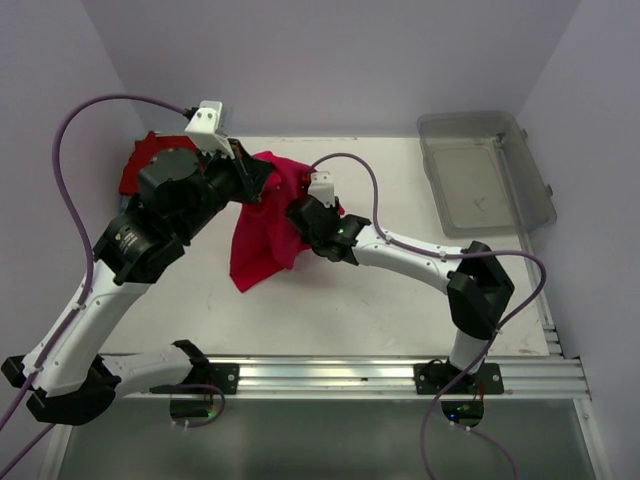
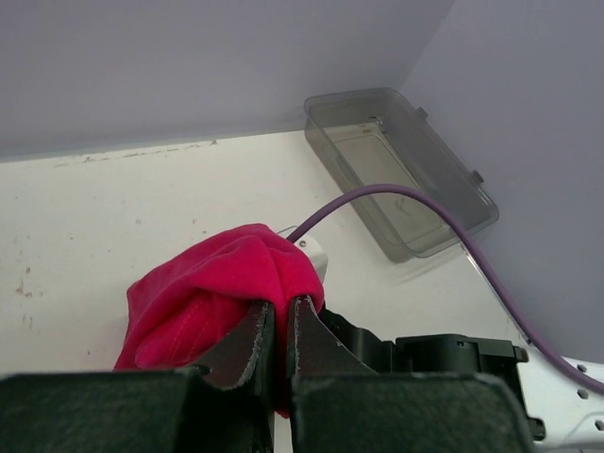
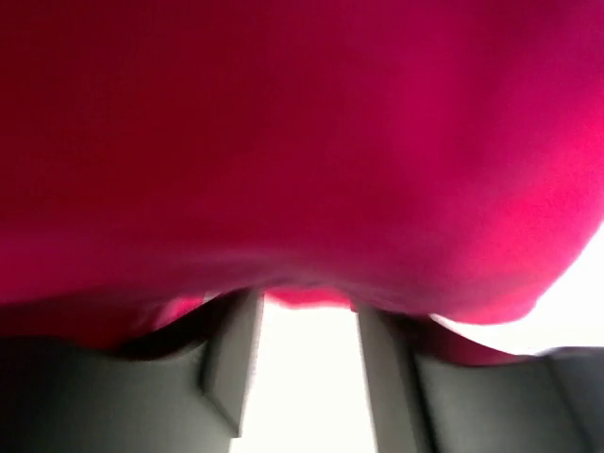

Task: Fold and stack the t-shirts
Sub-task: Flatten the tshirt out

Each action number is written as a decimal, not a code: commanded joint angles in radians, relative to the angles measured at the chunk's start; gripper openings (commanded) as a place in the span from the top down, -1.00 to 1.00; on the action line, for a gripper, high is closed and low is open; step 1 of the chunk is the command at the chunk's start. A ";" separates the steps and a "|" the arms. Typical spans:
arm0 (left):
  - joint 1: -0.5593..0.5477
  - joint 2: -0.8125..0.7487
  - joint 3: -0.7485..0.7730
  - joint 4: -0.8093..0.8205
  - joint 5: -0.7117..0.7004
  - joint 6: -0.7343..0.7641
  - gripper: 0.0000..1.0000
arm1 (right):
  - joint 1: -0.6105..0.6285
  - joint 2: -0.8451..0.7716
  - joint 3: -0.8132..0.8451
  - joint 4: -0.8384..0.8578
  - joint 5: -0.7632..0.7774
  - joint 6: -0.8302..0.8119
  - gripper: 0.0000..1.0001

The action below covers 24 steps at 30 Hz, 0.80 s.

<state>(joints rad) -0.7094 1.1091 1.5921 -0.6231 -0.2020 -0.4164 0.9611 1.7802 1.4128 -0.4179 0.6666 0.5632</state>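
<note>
A crimson-pink t-shirt (image 1: 262, 232) hangs bunched between my two grippers over the table's middle left. My left gripper (image 1: 256, 180) is shut on its upper fold. In the left wrist view the jaws (image 2: 280, 311) pinch the cloth (image 2: 212, 283). My right gripper (image 1: 303, 214) is at the shirt's right edge. In the right wrist view the shirt (image 3: 302, 142) fills the frame and covers the fingertips. That gripper (image 3: 307, 297) has its jaws partly open and still opening. A red t-shirt (image 1: 148, 158) lies at the back left, mostly hidden by my left arm.
A clear grey plastic bin (image 1: 480, 172) stands at the back right and shows in the left wrist view (image 2: 401, 170). A purple cable (image 2: 425, 203) arcs from my right arm (image 1: 420, 255). Walls close the table on three sides.
</note>
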 commanded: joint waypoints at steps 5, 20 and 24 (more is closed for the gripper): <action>0.001 -0.037 0.012 0.076 0.023 -0.022 1.00 | -0.068 0.001 0.034 0.109 -0.005 -0.061 -0.52; 0.001 -0.037 0.091 0.043 0.003 -0.009 1.00 | -0.237 0.067 -0.221 0.596 -0.412 -0.229 -0.60; 0.001 -0.035 0.089 0.031 -0.007 -0.009 1.00 | -0.286 0.096 -0.238 0.700 -0.561 -0.187 -0.31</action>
<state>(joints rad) -0.7094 1.0904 1.6363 -0.6312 -0.1955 -0.4271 0.7044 1.8610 1.1984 0.1116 0.2371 0.3721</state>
